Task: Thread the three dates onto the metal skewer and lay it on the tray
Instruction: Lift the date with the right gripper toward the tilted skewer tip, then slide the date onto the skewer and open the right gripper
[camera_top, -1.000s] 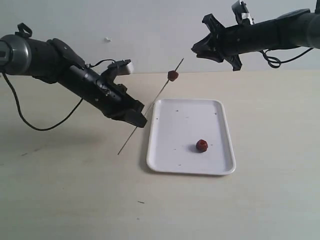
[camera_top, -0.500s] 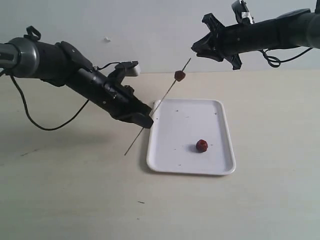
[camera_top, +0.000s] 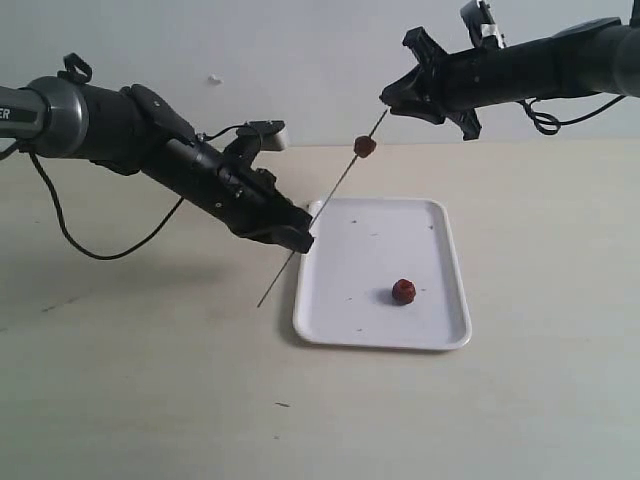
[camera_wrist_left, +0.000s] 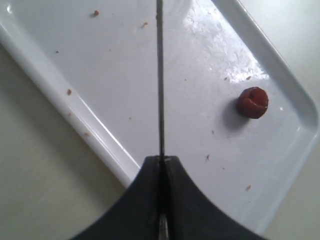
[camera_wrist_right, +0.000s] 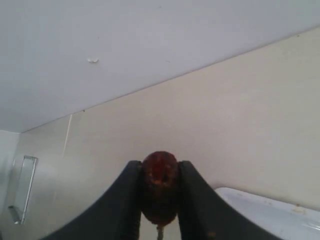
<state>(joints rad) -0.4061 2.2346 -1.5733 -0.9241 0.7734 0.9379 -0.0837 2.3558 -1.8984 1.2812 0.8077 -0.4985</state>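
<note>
Bright diffuse light, soft shadows, glare on the tray (camera_wrist_left: 210, 25)

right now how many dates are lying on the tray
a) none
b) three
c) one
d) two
c: only one date lies on the tray; a second date is threaded on the metal skewer, and the right gripper pinches a third date.
</note>
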